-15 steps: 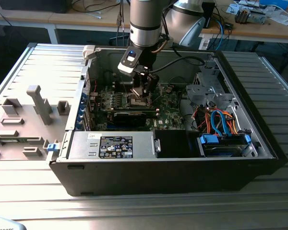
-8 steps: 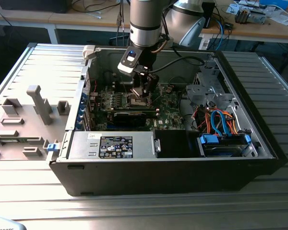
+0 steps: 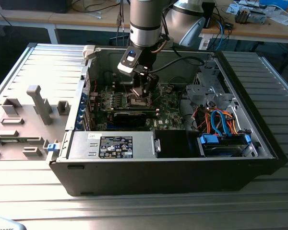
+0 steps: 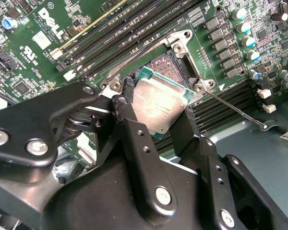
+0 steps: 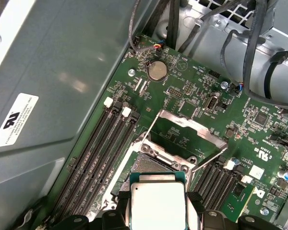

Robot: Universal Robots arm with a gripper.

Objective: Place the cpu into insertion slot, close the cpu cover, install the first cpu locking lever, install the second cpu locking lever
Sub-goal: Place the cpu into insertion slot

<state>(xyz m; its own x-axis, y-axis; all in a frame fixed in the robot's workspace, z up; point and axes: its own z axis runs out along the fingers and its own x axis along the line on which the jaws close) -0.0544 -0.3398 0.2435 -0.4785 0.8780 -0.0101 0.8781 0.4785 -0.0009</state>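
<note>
Showing one arm (image 3: 145, 21), one gripper (image 3: 143, 92), one cpu (image 5: 157, 207), one cover (image 5: 192, 125), two levers (image 4: 236, 112), one coin battery (image 5: 157, 70), one motherboard (image 5: 192, 96), one power supply (image 3: 115, 145), one open case (image 3: 173, 177) and one grey fixture (image 3: 24, 120).

You're clearly in a lab workshop: open black metal computer case (image 3: 173, 177) on your ribbed aluminium table (image 3: 134, 211), cable-strewn pale wooden workbenches (image 3: 273, 29) behind.

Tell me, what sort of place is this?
Probably a robotics lab or electronics workshop: an opened computer case sits on a metal table, cluttered wooden benches stand behind, and a robot gripper holds the cpu over the motherboard.
</note>
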